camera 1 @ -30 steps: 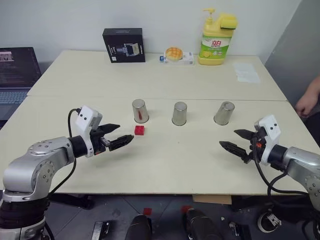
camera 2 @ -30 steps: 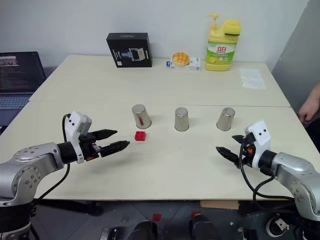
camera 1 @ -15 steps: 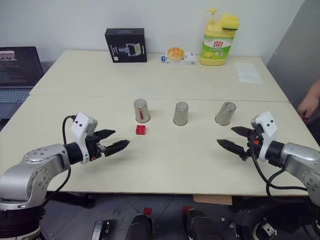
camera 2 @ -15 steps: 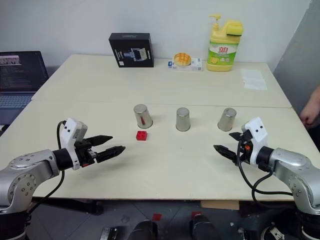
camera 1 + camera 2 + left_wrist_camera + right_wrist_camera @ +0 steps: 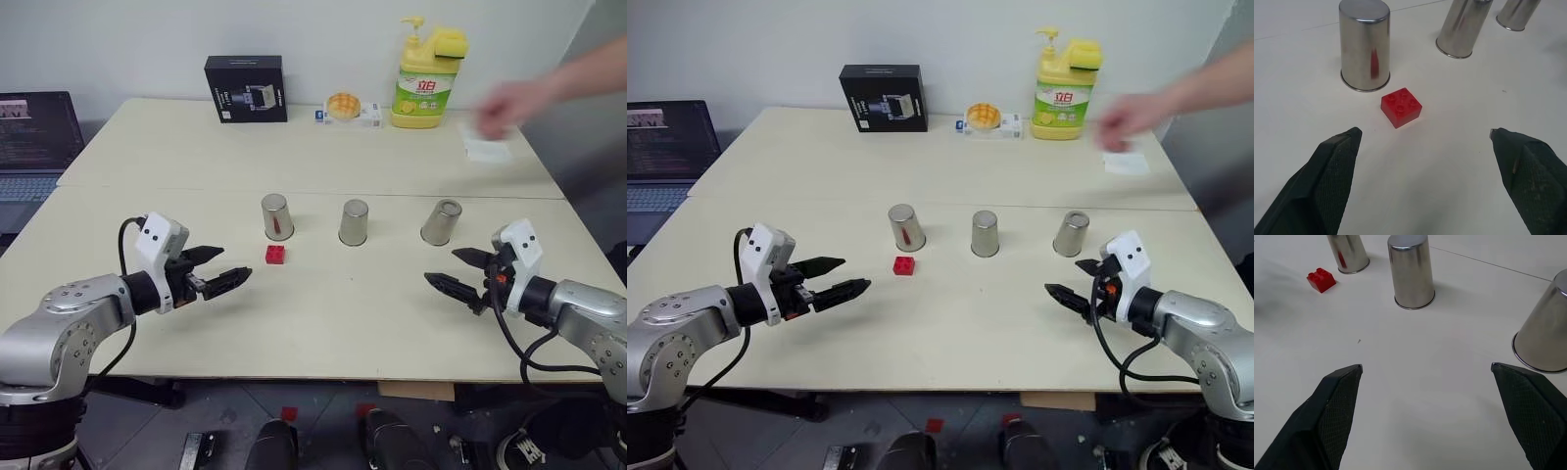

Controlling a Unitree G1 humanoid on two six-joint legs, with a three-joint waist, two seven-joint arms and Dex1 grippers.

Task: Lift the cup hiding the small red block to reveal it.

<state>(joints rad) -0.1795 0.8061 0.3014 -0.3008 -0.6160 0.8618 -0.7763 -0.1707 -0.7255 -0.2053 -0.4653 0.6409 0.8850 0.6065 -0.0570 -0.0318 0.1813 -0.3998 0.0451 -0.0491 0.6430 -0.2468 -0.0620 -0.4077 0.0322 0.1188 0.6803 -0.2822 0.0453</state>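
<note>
While both end effectors gape empty: three cups (image 5: pixel 354 222), one red block (image 5: pixel 275 255) uncovered.

person's hand (image 5: pixel 514 100) motion-blurred above far table edge, arm cut off at frame; laptop (image 5: pixel 34 137) seemingly cropped too.

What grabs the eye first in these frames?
The small red block sits in the open on the table, just in front of the leftmost of three upturned metal cups standing in a row. Both grippers, left and right, hover open and empty, while a person's hand reaches in over the far right corner.
</note>
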